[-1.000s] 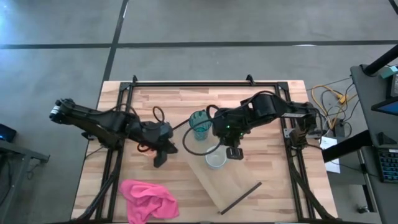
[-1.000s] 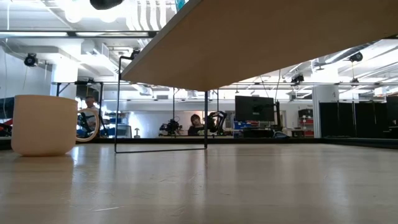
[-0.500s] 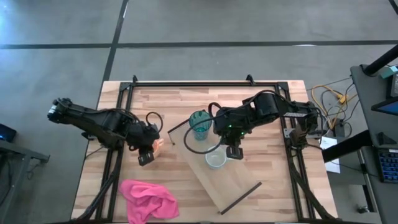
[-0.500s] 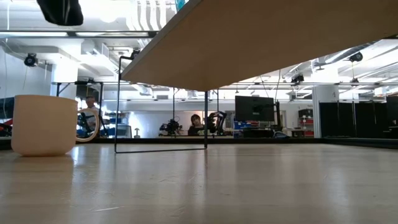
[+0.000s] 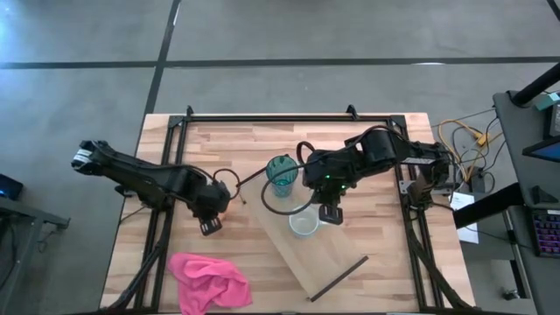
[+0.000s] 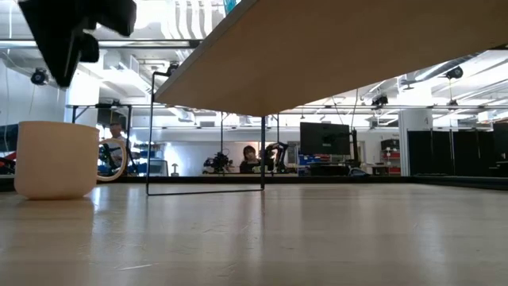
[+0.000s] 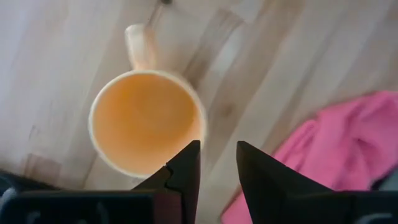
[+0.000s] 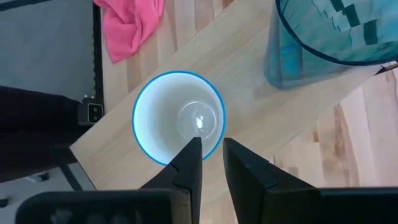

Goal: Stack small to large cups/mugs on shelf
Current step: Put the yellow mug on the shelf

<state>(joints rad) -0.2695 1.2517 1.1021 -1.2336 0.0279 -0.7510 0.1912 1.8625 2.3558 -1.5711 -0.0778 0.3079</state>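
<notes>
Slatted wooden tabletop (image 5: 367,131) fills the overhead view, with grey floor around it and, in the low view, an open workroom far behind. On it lies the shelf (image 5: 337,254), a long light board set at a slant with a dark bracket at its near end. A pink cloth (image 5: 208,280) is bunched near the table's front edge on the left.

The teal-blue tumbler (image 5: 282,175) stands upright on the far end of the shelf, and the whitish mug (image 5: 304,225) sits on the board just in front of it. The orange mug (image 7: 146,121) stands on the bare tabletop left of the shelf, handle toward it.

The right gripper (image 8: 211,155) hangs above the whitish mug's rim, fingers nearly closed, gripping nothing. The left gripper (image 7: 217,163) hovers over the orange mug's rim, its fingers close together, clear of it.
</notes>
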